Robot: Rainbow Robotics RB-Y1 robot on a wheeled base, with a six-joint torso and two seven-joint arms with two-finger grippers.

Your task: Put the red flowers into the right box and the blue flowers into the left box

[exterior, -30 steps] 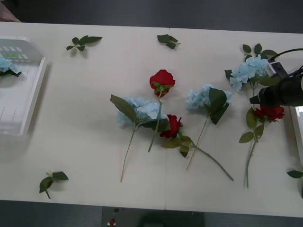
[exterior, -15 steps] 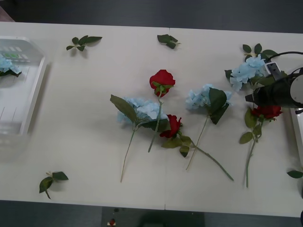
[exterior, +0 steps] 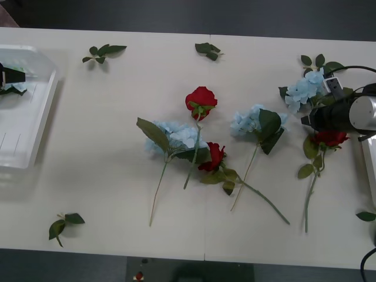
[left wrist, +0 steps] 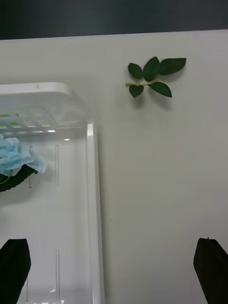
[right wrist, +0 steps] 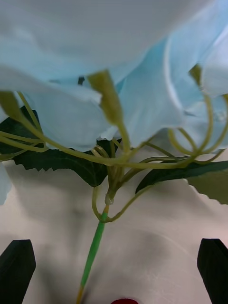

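At the bench's (exterior: pixel 106 147) right end, the right gripper (right wrist: pixel 114 270), fingers apart, straddles a blue hydrangea's (right wrist: pixel 123 71) stem, awaiting closure; the left gripper (left wrist: pixel 114 273) hovers open over the left box (left wrist: pixel 95 190).

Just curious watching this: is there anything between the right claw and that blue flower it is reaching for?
Nothing visible. The right gripper is open, its black fingers on either side of the blue flower's thin green stem, with only bare table between them. A red rose lies just beside it.
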